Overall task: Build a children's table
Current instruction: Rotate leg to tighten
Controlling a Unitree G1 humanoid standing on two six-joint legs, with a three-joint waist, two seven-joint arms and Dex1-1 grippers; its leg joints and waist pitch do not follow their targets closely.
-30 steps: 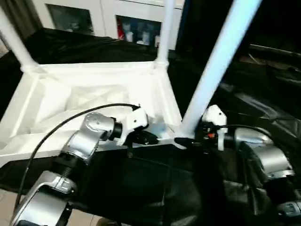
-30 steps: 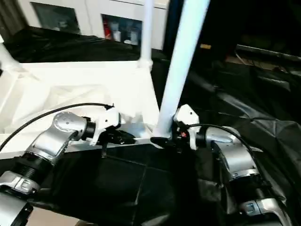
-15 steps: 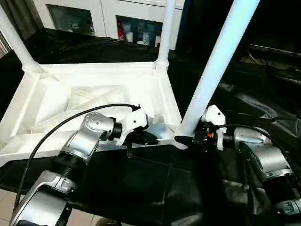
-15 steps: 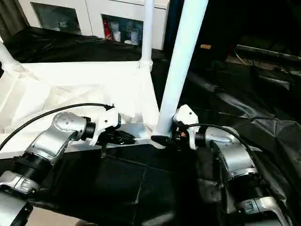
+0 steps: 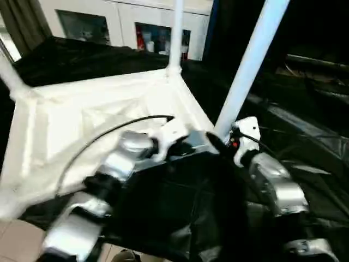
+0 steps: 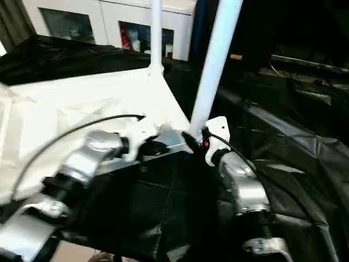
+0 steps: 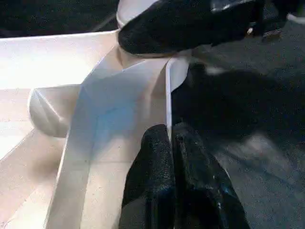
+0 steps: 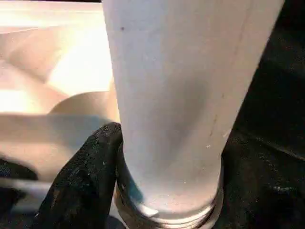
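The right pincer (image 6: 192,141) grips the near-right leg (image 5: 246,71) at its socket; the left pincer (image 7: 171,143), clenched on the tabletop (image 5: 82,114) rim, should steady it while the leg seats straight.

The tabletop (image 5: 98,109) lies upside down on the work table (image 5: 305,142), toward its left side. Three legs stand up from its corners: one at the far left corner (image 5: 8,76), one at the far right corner (image 5: 175,33), and one at the near right corner (image 5: 248,65). The left gripper (image 5: 191,146) sits on the tabletop's near edge, just left of the near right leg. The right gripper (image 5: 215,143) is at the base of that leg, touching it from the right. Behind the work table stands a cabinet (image 5: 125,27).
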